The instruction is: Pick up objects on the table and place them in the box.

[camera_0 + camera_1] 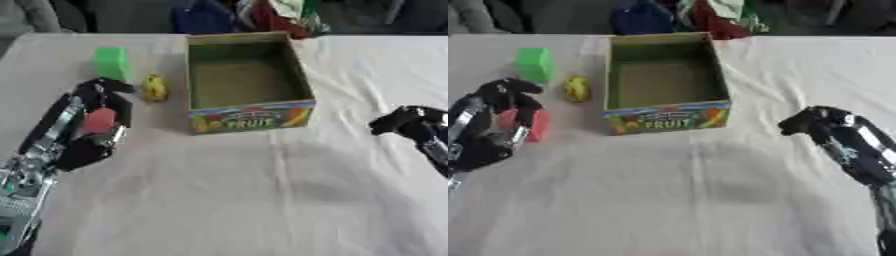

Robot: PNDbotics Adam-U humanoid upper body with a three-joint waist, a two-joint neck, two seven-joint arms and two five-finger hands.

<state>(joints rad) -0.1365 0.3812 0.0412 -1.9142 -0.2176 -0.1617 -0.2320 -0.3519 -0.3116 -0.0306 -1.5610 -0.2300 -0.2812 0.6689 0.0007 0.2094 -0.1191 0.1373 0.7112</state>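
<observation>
White cloth covers the table [262, 200] from edge to edge, with coloured items bunched along its far side beyond the work area. An open cardboard box [248, 82], printed "FRUIT" on its near wall, stands upright at the far centre; nothing can be seen inside it. To its left lie a green block [109, 62], farthest out, and a small yellow fruit-shaped object [155, 88] just beside the box's left wall, apart from the block. Nearer and farther left, the left hand [98, 127] reaches in from the lower left corner, its fingers and thumb open above the table, partly hiding a red block; that block rests on the cloth, not held. The right hand [820, 122] shows at the right edge, well apart from the box, with dark fingers bent inward and nothing visible between them.
</observation>
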